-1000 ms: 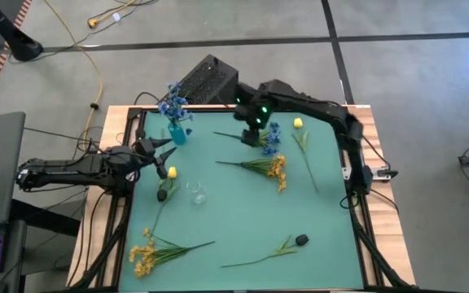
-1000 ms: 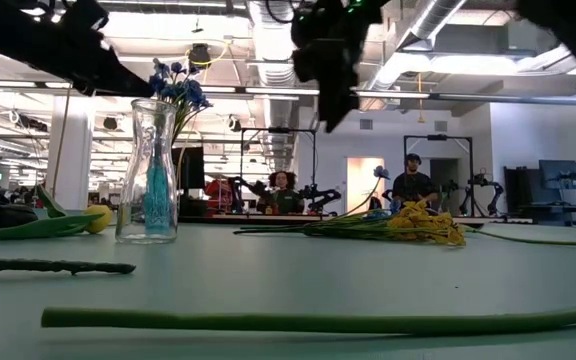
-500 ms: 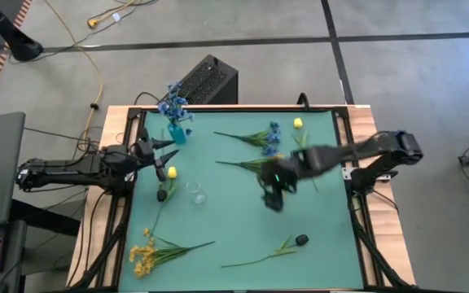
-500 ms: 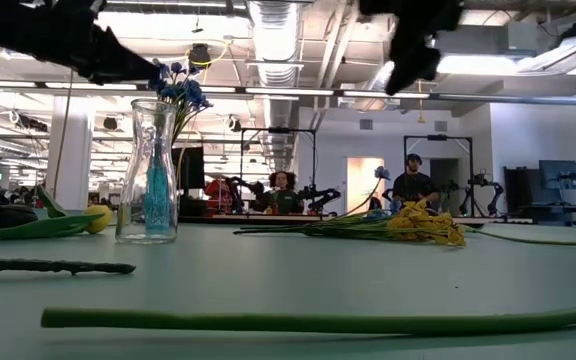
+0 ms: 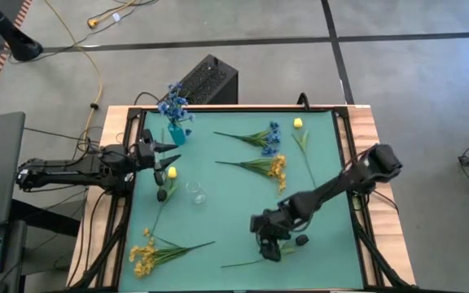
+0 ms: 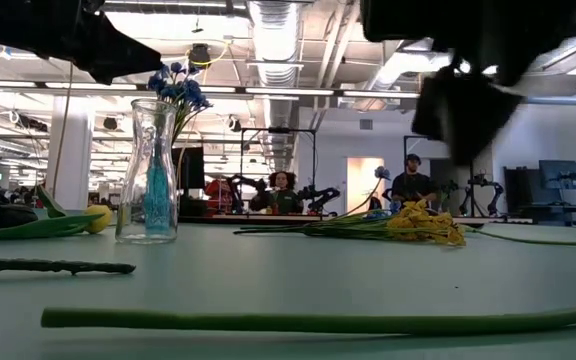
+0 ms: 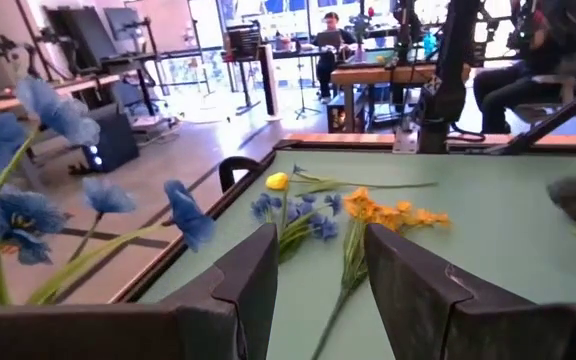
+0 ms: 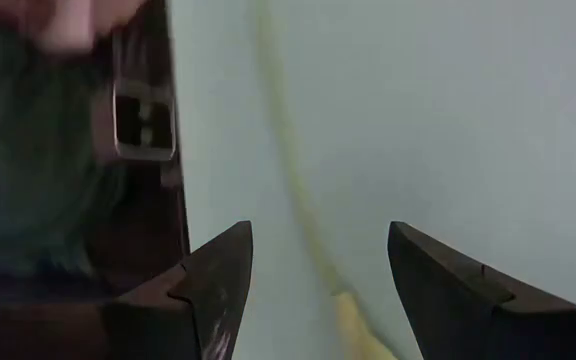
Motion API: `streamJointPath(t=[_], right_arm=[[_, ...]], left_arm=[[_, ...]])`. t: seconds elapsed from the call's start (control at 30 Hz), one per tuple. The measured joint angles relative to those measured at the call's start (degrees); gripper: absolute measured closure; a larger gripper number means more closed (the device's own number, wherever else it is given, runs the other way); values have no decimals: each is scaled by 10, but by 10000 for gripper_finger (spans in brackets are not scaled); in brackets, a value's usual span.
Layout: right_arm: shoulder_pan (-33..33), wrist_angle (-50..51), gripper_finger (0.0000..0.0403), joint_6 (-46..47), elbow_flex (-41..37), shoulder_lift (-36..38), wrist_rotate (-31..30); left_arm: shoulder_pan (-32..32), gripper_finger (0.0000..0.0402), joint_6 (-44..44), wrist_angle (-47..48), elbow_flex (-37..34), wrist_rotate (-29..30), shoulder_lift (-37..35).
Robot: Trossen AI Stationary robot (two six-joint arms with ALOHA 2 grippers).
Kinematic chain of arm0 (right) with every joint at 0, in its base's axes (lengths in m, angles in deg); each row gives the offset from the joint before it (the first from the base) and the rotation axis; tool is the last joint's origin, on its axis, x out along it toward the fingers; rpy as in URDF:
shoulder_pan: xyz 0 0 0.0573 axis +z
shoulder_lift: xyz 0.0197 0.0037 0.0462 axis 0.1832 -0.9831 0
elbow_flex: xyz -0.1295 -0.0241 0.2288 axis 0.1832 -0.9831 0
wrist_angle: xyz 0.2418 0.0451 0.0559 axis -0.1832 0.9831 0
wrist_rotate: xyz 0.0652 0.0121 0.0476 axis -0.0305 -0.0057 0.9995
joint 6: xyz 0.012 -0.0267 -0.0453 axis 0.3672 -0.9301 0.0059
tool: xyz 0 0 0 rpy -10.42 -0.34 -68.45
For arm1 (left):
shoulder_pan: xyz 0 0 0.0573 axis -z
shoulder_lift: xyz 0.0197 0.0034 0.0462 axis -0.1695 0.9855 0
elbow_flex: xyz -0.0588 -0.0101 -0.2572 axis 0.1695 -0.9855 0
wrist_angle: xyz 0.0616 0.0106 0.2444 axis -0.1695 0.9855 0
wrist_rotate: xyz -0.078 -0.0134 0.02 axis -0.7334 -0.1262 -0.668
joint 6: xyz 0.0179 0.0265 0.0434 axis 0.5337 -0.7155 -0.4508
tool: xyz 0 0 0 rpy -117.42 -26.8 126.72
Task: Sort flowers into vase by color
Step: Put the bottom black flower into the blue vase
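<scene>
A blue vase (image 5: pixel 177 133) (image 6: pixel 153 175) stands at the far left with blue sprays (image 5: pixel 173 104) stuck in it. On the mat lie a blue spray (image 5: pixel 265 137), a yellow spray (image 5: pixel 272 167), a yellow bud stem (image 5: pixel 298 124), another yellow bud (image 5: pixel 171 172), a yellow spray (image 5: pixel 145 256) near left, and a thin stem (image 5: pixel 251 260) with a dark head (image 5: pixel 301 240). My right gripper (image 5: pixel 269 242) (image 8: pixel 318 235) hovers open over that thin stem (image 8: pixel 293 195). My left gripper (image 5: pixel 166 155) (image 7: pixel 318 240) waits open beside the vase.
A small clear glass (image 5: pixel 195 194) stands near the left yellow bud. A dark lump (image 5: pixel 163 195) lies beside it. The wooden table frame (image 5: pixel 363 122) rims the green mat. A black box (image 5: pixel 208 80) sits beyond the far edge. People sit in the room behind (image 6: pixel 282 190).
My right arm has swept from the far side, above the blue spray, across the mat toward the near edge, and now hangs over the thin stem with the dark head. The flowers lie where they were.
</scene>
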Motion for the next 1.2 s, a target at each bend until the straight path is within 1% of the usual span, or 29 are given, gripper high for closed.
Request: streamJointPath(t=[0.07,0.2,0.33,0.4,0.53,0.6,0.67,0.73,0.9,1.03,1.07,1.13,1.2], right_arm=[[13,15,143,-28,8,-25,-5],[25,71,143,-49,45,-65,-8],[36,140,150,-92,81,-98,-42],[41,144,157,-101,95,-109,-53],[55,149,175,-103,108,-122,-55],[66,162,188,-107,108,-122,-74],[80,183,204,-109,107,-122,-116],[92,202,226,-114,107,-122,-146],[115,208,302,-121,106,-122,-196],[123,209,371,-122,106,-122,-216],[122,210,383,-124,106,-122,-217],[116,230,388,-154,116,-121,-219],[108,276,379,-182,137,-122,-253]], left_arm=[[0,260,11,6,0,-2,2],[4,260,47,37,0,-15,10],[15,260,56,59,0,-12,23],[19,260,56,59,0,-10,31],[23,260,47,59,0,-10,40],[23,260,40,59,0,-9,42],[23,260,34,58,0,-9,43],[23,260,30,58,0,-9,43],[23,260,16,57,0,-8,43],[23,260,2,45,0,-8,43],[23,260,0,39,0,-8,42],[23,260,-3,27,0,-8,42],[23,260,-3,21,0,-8,42]])
